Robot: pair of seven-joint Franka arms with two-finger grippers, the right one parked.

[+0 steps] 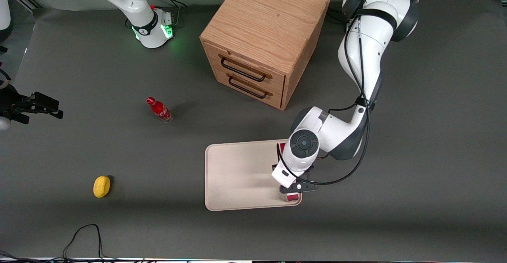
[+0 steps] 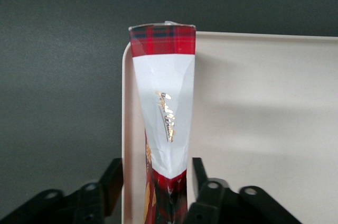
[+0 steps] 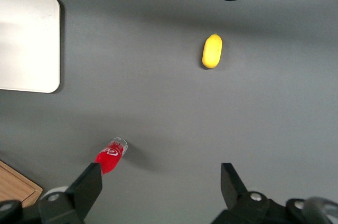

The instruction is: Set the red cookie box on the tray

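Dark grey worktop (image 1: pixel 416 176) carrying, by size: one wooden two-drawer cabinet (image 1: pixel 263 37); one cream tray (image 1: pixel 237 176); one red cookie box (image 2: pixel 163 123), tartan with white patch, along the tray's edge toward the working arm's end, between the gripper's opening fingers; one soda bottle (image 1: pixel 159 109); one yellow item (image 1: pixel 101 186). Wrist view alone shows the box's gold lettering.

The cookie box (image 2: pixel 163 102) lies on the tray (image 1: pixel 237 176) along its edge toward the working arm's end, between the pincer (image 2: pixel 168 192) fingers.
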